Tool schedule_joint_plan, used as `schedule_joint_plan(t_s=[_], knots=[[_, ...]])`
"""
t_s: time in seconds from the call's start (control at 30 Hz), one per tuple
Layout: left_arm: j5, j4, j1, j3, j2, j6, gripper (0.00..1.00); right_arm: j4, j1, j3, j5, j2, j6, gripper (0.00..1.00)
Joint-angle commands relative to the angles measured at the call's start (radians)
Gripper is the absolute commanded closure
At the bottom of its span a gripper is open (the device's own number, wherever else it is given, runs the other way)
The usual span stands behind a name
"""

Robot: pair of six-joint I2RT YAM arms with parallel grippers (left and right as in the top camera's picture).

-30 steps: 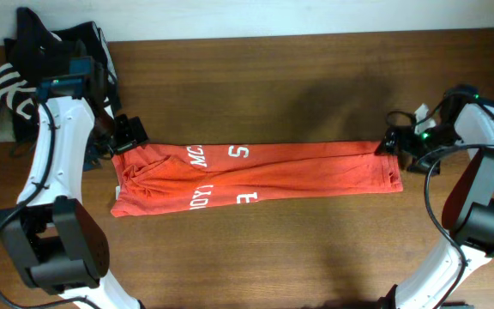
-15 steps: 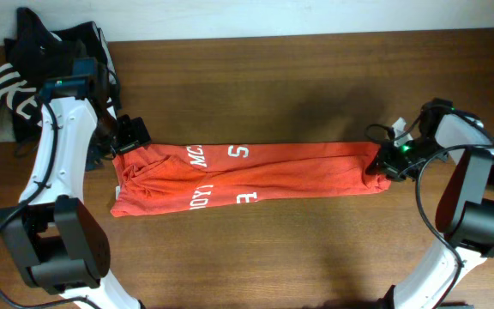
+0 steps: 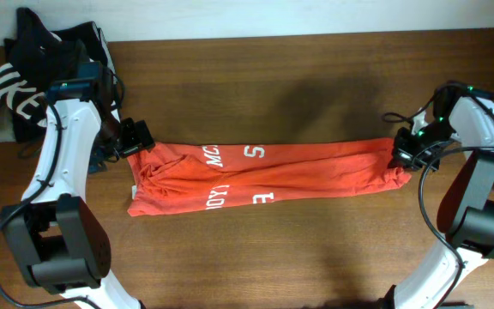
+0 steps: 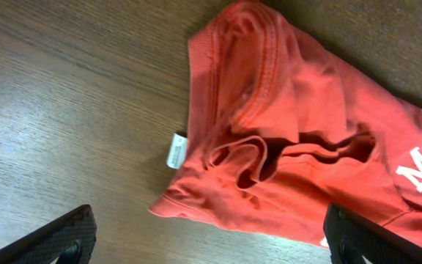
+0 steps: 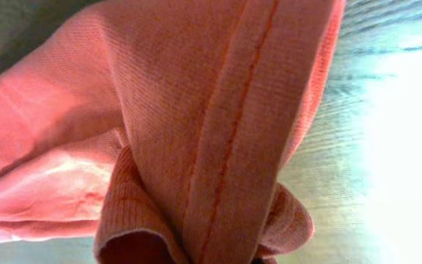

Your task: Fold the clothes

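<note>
**T-shirt pinched at hem end, collar end free**

- T-shirt point(image 3: 264, 176): red-orange, lies as a long narrow band across mid-table, running left-right, white lettering up. Collar point(image 4: 255, 66) end at left, rumpled, with open folds; small white label point(image 4: 176, 150) pokes out at the edge. Hem point(image 5: 226, 110) end at right.
- Right gripper point(image 3: 404, 154): jaws pressed together on the bunched hem. Wrist cam is filled w/ cloth and a stitched seam; fabric gathers into a knot at the bottom of frame.
- Left gripper point(image 3: 135, 137): jaws spread wide, nothing between them; hovers just beside the collar end, both fingers at the lower corners of its own cam.
- Handling, my read: thin knit, light, limp, no stiffness. It'll sag and drag rather than hold shape; a one-end pull likely skews the band. Not fragile, not slippery. Best holds are prob. seamed edges: hem corners at right, collar rim or shoulder seam at left, taking all layers at once.
- Surface: table point(image 3: 273, 77), dark brown wood grain, flat, looks smooth enough for cloth to slide; glare patch in right wrist cam.
- Room: pale wall point(image 3: 316, 13) strip along far edge. Pile of dark clothes point(image 3: 33, 51) at far-left corner, well apart from the T-shirt.
</note>
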Motion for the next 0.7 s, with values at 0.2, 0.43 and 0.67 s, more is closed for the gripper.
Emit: schedule_joint_plan(t_s=[0.2,0.43,0.67], knots=[[0.010,0.020,-0.002,-0.008,0.003,0.001,0.01,-0.042,0.269,0.055,-0.025,-0.075,0.019,0.96],[0.009,0.025,-0.009,-0.008,0.005,0.001,0.01,0.030,0.479,0.052,-0.037,-0.066,0.021,0.96],[0.009,0.035,-0.015,-0.008,0.005,0.001,0.01,0.092,0.581,0.002,-0.038,-0.065,0.080,0.93]])
